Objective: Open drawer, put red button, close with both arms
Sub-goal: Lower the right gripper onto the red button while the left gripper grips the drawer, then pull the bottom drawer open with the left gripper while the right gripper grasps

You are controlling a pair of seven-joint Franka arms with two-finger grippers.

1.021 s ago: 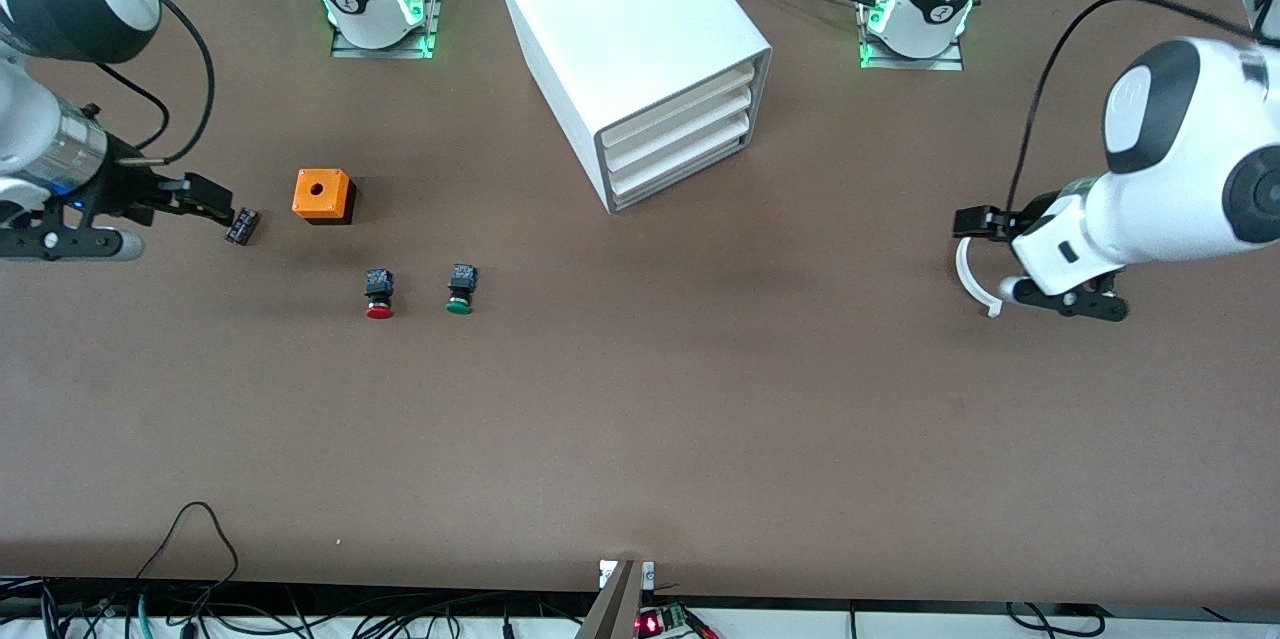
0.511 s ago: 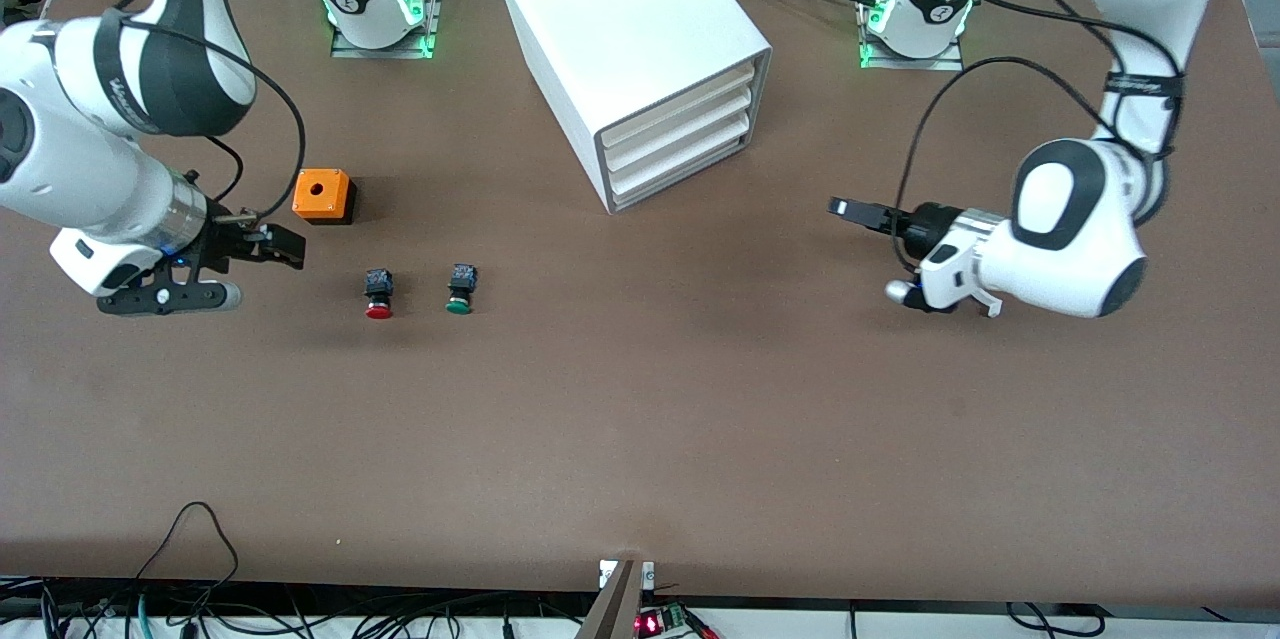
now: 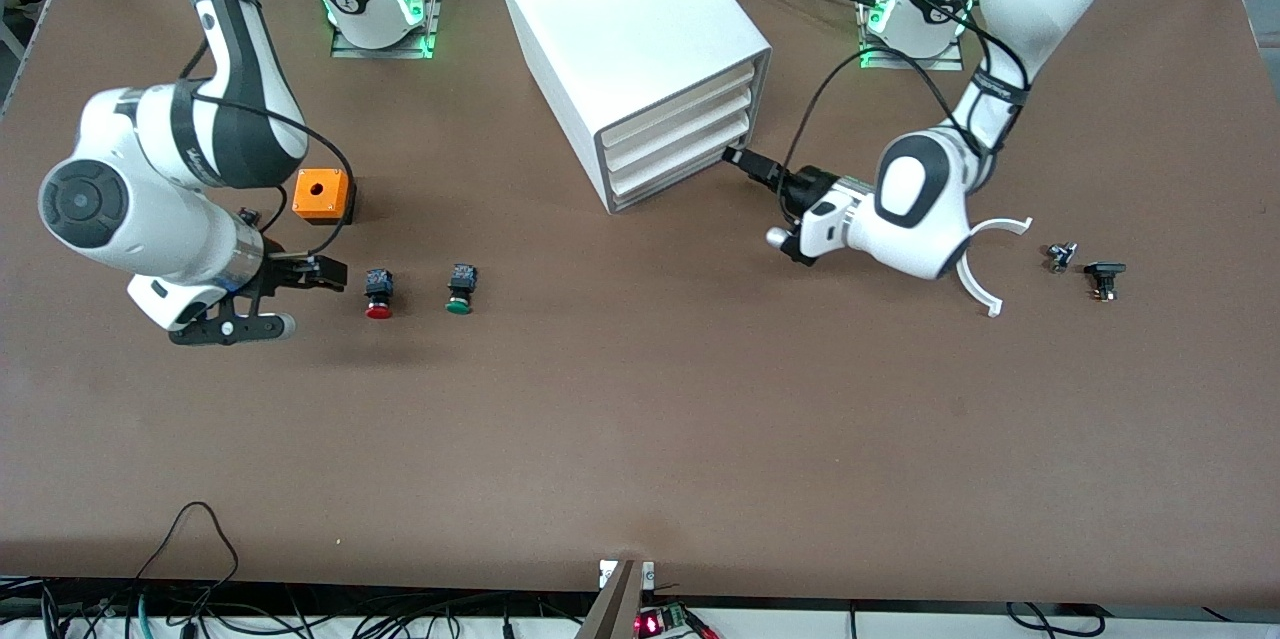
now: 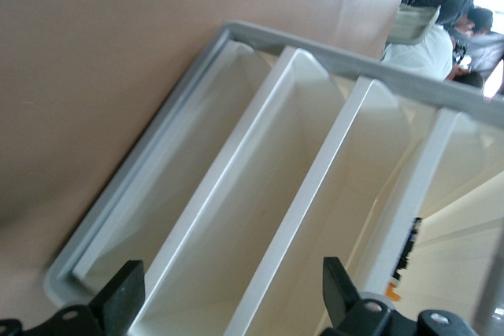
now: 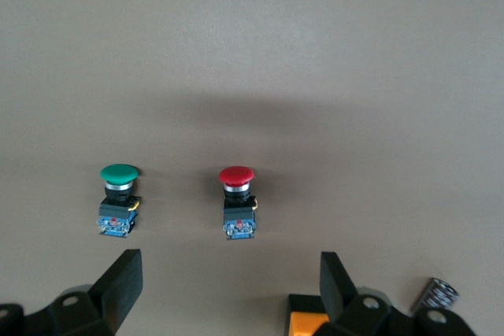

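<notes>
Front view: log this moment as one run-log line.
left gripper: open, at cabinet front | right gripper: open, beside red button | drawers: all shut

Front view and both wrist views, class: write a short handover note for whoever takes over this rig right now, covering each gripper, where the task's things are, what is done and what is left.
Left gripper: open, empty, at the front of the cabinet, by the middle drawer.
Right gripper: open, empty, over the table beside the red button.
Red button: on the table beside the green button, nearer the front camera than the orange box.
Done: nothing; all three drawers are shut.
Left: open a drawer, put the red button in, close it with both arms.
</notes>
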